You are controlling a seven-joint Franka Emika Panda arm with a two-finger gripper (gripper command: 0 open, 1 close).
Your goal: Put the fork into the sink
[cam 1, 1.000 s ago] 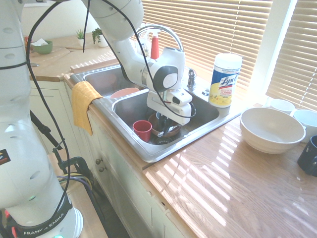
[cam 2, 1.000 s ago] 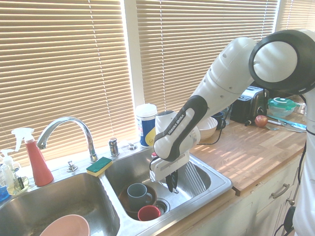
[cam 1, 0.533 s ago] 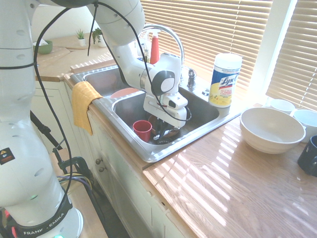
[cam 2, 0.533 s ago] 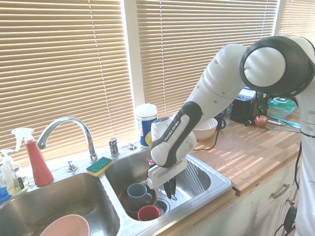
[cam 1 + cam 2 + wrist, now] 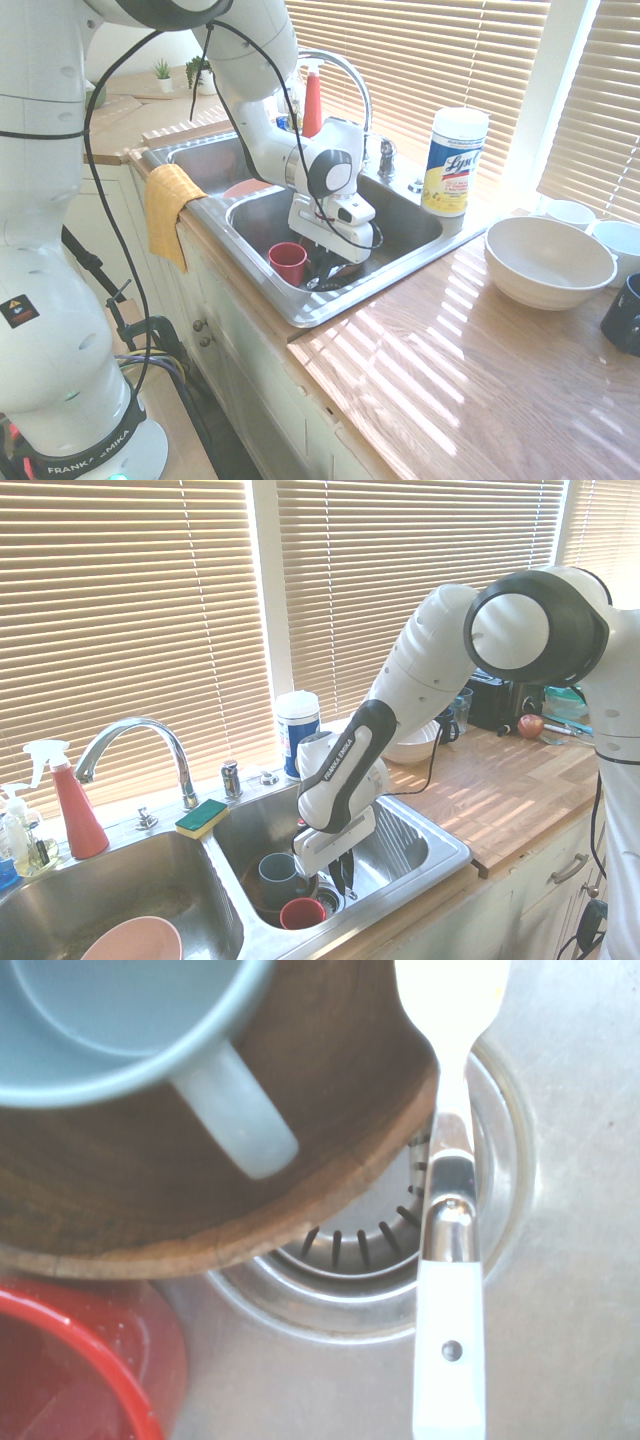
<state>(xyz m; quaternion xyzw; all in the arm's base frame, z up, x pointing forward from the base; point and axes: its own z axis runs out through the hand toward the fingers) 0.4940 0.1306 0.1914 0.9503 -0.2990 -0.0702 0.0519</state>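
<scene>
Fork (image 5: 449, 1325) is clamped between the gripper's (image 5: 346, 888) fingertips, low in the sink (image 5: 440, 862), over the edge of the drain (image 5: 370, 1225). Beside the drain, the wooden bowl (image 5: 345, 1150) holds a mug (image 5: 200, 1055); a red cup (image 5: 145, 1335) stands near the drain.

Basins in the sink (image 5: 440, 865): two
Forks (image 5: 450, 1330): one
Red cups (image 5: 150, 1345): one
Grey-blue mugs (image 5: 120, 1055): one
Wooden bowls (image 5: 340, 1150): one
Pink dishes (image 5: 135, 942): one
Faucets (image 5: 150, 726): one
Sponges (image 5: 202, 818): one
Red spray bottles (image 5: 79, 815): one
Wipes tubs (image 5: 455, 165): one
Yellow towels (image 5: 168, 212): one
Large pale bowls on the desk (image 5: 430, 400): one
Dark mugs (image 5: 625, 320): one
Toasters (image 5: 490, 705): one
Potted plants (image 5: 163, 76): two
</scene>
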